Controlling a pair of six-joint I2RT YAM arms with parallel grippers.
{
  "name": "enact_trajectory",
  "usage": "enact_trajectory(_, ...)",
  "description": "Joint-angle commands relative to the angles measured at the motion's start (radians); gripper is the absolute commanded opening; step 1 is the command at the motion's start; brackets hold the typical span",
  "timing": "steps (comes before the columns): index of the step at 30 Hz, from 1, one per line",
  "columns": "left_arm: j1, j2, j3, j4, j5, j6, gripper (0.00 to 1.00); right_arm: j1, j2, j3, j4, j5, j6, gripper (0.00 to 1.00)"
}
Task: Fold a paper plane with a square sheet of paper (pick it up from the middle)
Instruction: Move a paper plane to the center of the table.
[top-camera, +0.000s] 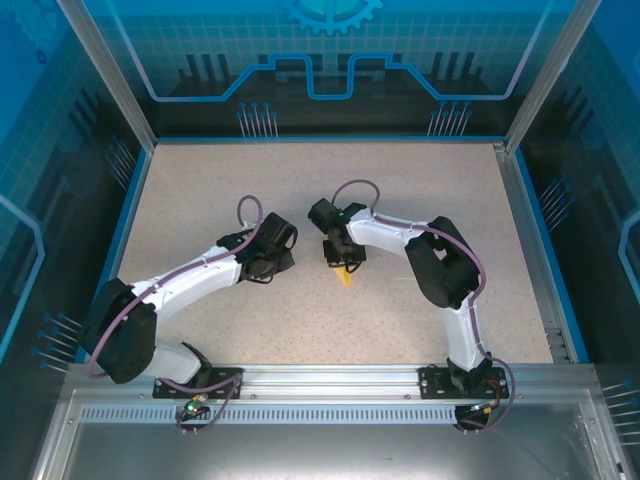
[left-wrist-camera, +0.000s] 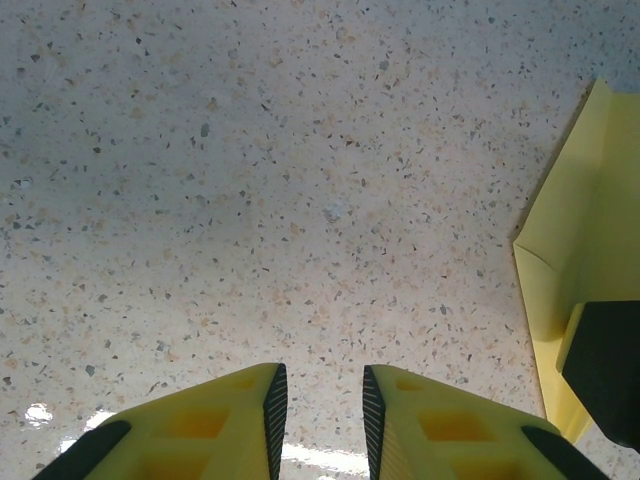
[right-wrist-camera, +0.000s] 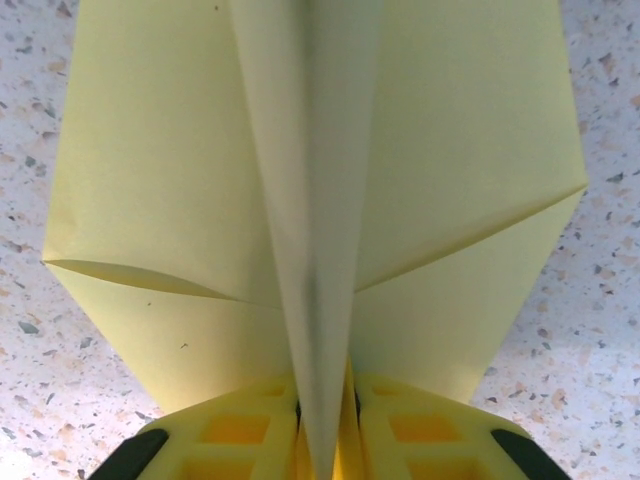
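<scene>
The pale-yellow paper plane (right-wrist-camera: 200, 150) lies on the speckled table, wings spread flat and its centre ridge standing up. My right gripper (right-wrist-camera: 327, 400) is opening around that ridge, which fills the narrow gap between the yellow fingers. From above, the plane's yellow tip (top-camera: 344, 277) pokes out below the right gripper (top-camera: 343, 262) at mid-table. My left gripper (left-wrist-camera: 324, 385) stands part open well above bare table, nothing between its ribbed pads. It sits a little left of the plane (left-wrist-camera: 590, 220), whose folded edge lies at the right of the left wrist view.
The speckled tabletop (top-camera: 200, 200) is bounded by a blue rim and transparent walls (top-camera: 130, 100). A dark part of the right gripper (left-wrist-camera: 605, 370) lies close to the left gripper's right side. The arm bases stand on the metal rail (top-camera: 330, 378) at the near edge.
</scene>
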Motion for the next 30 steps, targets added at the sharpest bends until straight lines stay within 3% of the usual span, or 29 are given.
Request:
enact_trajectory(1,0.009,-0.010,-0.003,0.011,0.016,0.015,0.30,0.005,0.061,-0.053,0.041,-0.044,0.035,0.21)
enact_trajectory(10,0.009,-0.016,-0.011,0.036,0.031,0.030,0.33,-0.006,0.022,-0.071,0.071,-0.066,0.027,0.21)
enact_trajectory(13,0.009,-0.025,-0.014,0.047,0.034,0.044,0.36,-0.007,-0.025,-0.047,0.054,-0.048,0.013,0.29)
enact_trajectory(24,0.008,-0.072,-0.026,0.066,0.012,0.081,0.57,-0.005,-0.235,-0.038,0.024,-0.004,-0.023,0.45)
enact_trajectory(30,0.007,-0.103,-0.037,0.082,-0.004,0.095,0.68,0.016,-0.433,-0.106,0.040,0.145,-0.059,0.52)
